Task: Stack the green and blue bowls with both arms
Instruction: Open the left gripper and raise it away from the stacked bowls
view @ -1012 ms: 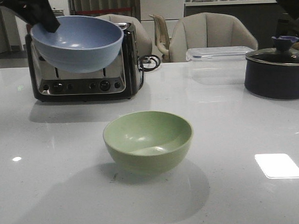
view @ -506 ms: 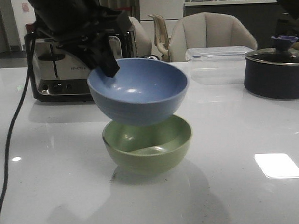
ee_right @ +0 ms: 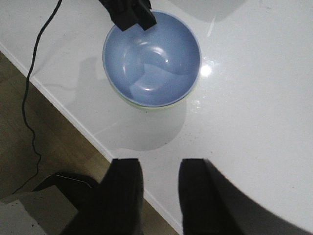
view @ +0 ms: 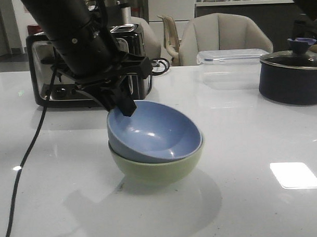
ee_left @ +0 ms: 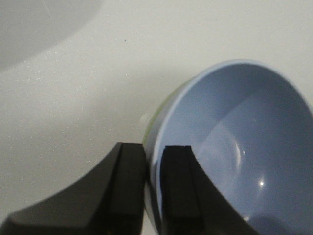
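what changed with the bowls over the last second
The left gripper carried the blue bowl from up in front of the toaster, rightward and down, into the green bowl, where it now sits tilted. The fingers still pinch its rim, so it has not been let go. The green bowl, toaster and dark pot stayed put.

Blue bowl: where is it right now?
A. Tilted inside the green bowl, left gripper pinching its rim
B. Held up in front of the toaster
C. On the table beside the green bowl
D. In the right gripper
A: the blue bowl sits tilted inside the green bowl, and the left gripper has one finger on each side of its rim.
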Available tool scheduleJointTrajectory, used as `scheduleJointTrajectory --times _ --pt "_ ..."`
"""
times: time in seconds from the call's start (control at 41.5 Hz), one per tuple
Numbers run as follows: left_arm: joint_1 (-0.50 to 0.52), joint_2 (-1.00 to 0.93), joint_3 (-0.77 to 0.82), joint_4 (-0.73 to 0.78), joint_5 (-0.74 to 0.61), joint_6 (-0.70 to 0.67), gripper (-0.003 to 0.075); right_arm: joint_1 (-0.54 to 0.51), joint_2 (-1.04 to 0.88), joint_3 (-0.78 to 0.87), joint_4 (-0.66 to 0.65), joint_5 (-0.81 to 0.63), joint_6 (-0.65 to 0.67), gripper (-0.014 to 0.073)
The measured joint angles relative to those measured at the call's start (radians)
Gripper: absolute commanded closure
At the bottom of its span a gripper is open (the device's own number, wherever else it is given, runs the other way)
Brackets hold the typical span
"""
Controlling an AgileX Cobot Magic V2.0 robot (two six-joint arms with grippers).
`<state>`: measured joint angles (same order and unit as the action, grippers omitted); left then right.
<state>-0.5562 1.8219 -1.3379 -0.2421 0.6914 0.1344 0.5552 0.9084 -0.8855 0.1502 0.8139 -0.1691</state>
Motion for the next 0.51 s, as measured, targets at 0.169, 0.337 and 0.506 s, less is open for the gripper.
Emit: scheduleJointTrajectory --times 0.169,0.337,0.506 --pt "0.0 -0.031 0.0 0.0 0.014 0.004 0.0283 0.0 0.0 0.0 0.0 0.0 0.0 0.027" --pt "0.0 -0.166 0.0 0.009 0.061 0.027 0.0283 0.0 0.0 0.0 0.0 0.0 0.0 0.027" --pt "0.0 -0.369 0.061 0.019 0.086 0.044 0.0283 0.0 0.0 0.0 0.0 0.0 0.0 0.027"
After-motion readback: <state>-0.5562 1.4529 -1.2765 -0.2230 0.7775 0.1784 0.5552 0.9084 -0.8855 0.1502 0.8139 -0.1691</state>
